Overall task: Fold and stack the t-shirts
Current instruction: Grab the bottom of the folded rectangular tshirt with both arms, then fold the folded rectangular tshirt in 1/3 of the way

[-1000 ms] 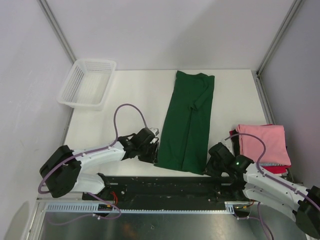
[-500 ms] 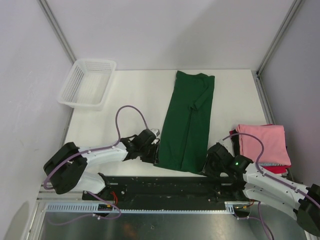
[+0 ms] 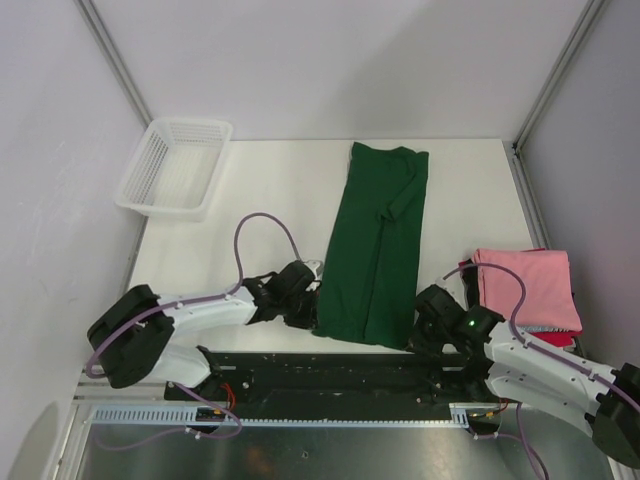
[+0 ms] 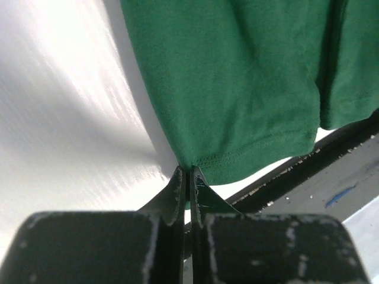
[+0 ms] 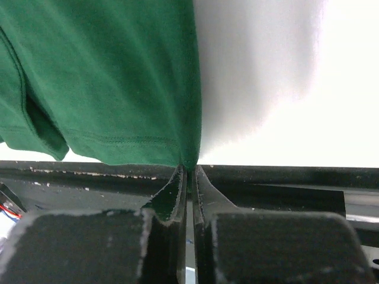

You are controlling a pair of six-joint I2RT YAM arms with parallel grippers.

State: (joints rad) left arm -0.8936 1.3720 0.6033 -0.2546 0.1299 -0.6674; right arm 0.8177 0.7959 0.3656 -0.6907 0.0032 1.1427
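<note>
A large dark green cotton t-shirt is seen lying flat in the middle of the white surface, folded lengthwise into a long narrow strip. Its collar end is turned toward the far side and its hem is laid at the near edge, just above the black base rail. One short sleeve is folded inward across the top of the strip.

The left fingers are clenched on the near left corner of the hem; in the left wrist view the stitched edge is pinched between the two tips. The right fingers are likewise closed on the near right corner of the hem, with the cloth caught between them. Both corners are held low, at the level of the surface.

A pink folded t-shirt is placed at the right edge of the surface, on top of a red folded t-shirt, of which only a thin margin is shown. A white plastic mesh basket is set at the far left corner, well apart from the shirts.
</note>
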